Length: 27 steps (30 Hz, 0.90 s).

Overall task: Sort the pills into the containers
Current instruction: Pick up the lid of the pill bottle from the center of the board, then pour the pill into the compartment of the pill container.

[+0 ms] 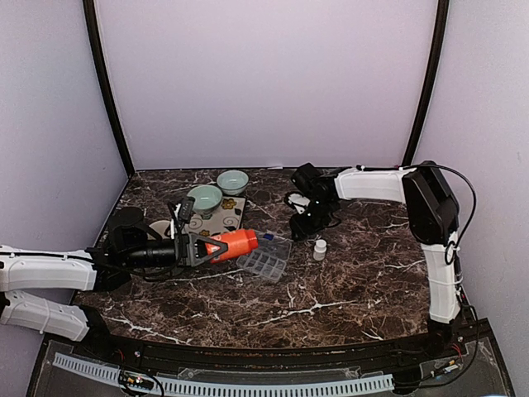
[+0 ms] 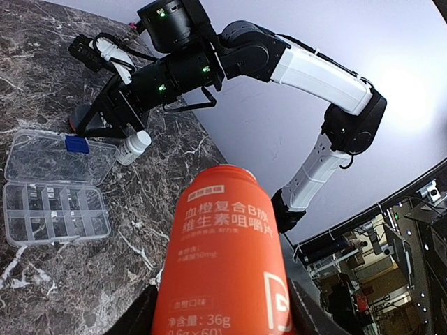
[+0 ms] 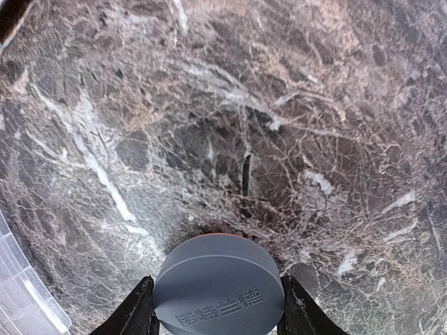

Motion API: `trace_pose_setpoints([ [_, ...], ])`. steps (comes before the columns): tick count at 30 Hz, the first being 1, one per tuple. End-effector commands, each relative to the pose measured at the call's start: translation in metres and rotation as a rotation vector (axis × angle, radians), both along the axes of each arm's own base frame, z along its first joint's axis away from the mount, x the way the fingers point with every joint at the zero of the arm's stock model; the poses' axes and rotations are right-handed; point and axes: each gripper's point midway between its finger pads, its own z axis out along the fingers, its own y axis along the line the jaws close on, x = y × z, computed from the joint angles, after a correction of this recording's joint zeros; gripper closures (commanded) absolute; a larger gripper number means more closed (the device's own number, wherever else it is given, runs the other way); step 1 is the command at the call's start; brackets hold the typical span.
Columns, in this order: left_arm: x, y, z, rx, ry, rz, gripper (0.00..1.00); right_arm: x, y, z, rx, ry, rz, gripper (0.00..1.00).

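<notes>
With my left gripper (image 1: 198, 248) clamping the orange bottle (image 1: 234, 242) and my right gripper (image 3: 216, 296) pinching a grey cap (image 3: 218, 276), I judged pouring over the box (image 1: 266, 258) came next.

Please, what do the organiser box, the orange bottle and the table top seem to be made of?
Organiser box: clear glossy plastic; the marble pattern shows through its cells.
Orange bottle: likely plastic, smooth satin surface with printed white text; coated metal is possible.
Table top: dark brown marble look, white veins, faint sheen; real stone or printed laminate, unclear.
</notes>
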Motion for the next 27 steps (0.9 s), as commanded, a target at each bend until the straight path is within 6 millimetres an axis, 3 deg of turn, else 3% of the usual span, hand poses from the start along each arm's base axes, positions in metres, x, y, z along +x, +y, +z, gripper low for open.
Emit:
trace_pose_setpoints([
  [1,-0.001,0.002,0.007,-0.021,-0.038,0.064,0.97,0.010,0.004,0.030,0.063,-0.071,-0.028,0.68],
  [15,-0.004,0.002,-0.016,-0.047,-0.028,0.173,0.97,0.017,0.000,0.053,0.126,-0.143,-0.104,0.68],
  [27,-0.003,0.002,-0.032,-0.090,-0.029,0.223,0.97,0.019,-0.003,0.060,0.145,-0.171,-0.147,0.68],
])
